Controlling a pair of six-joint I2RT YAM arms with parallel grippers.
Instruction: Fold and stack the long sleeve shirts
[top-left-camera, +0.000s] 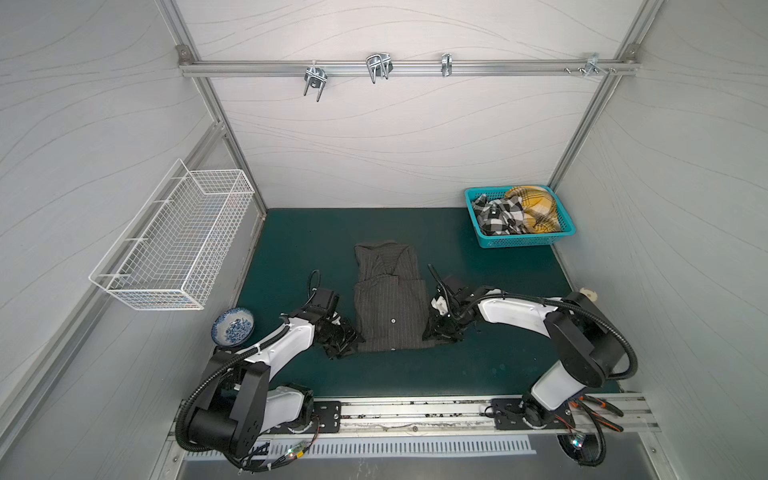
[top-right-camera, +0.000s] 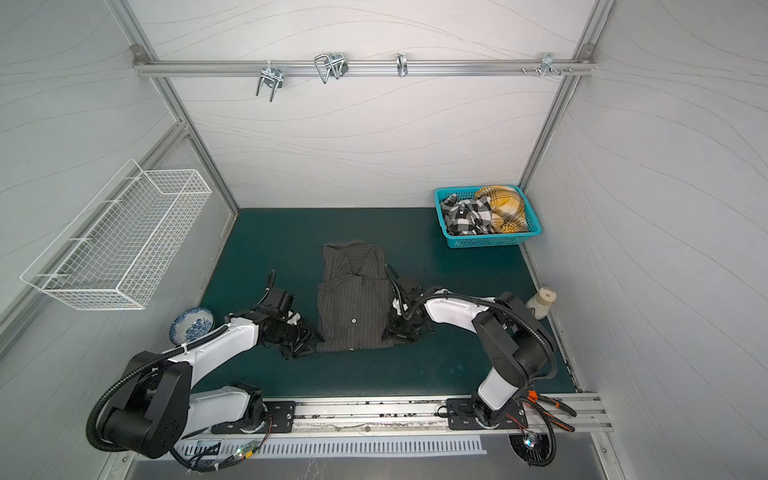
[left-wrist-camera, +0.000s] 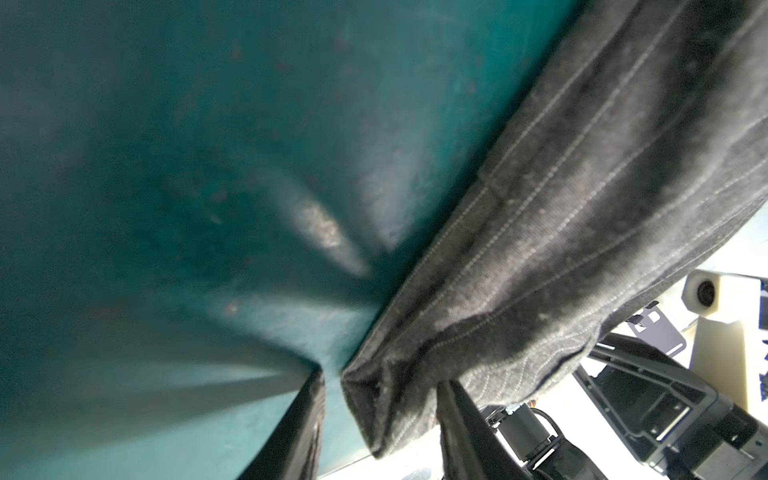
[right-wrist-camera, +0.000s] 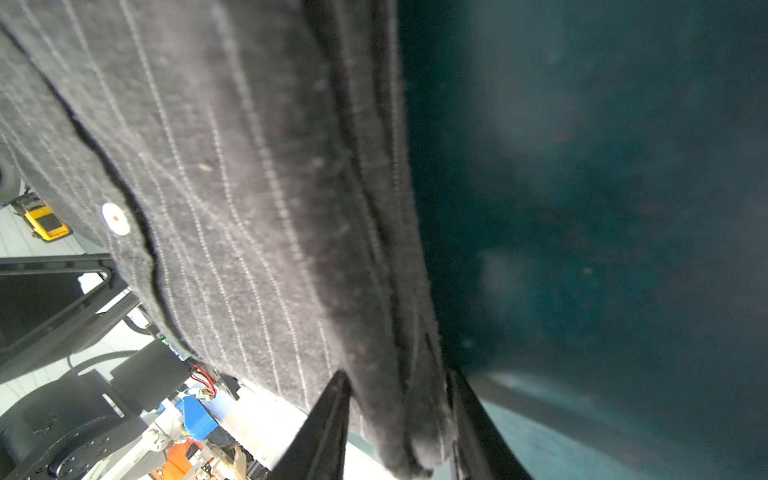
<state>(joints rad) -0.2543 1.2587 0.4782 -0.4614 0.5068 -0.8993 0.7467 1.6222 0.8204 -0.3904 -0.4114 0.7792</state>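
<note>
A dark charcoal pinstriped long sleeve shirt lies folded into a long rectangle on the green mat, collar at the far end. My left gripper is at its near left corner, jaws open around the hem, with a strip of mat showing between one finger and the cloth. At the near right corner my right gripper stands open, jaws astride the bunched edge, which almost fills the gap. A black-and-white checked shirt and a mustard plaid shirt lie crumpled in a teal basket.
A white wire basket hangs on the left wall. A blue-patterned bowl sits at the mat's left edge beside my left arm. A pale bottle stands by the right wall. Pliers lie on the front rail.
</note>
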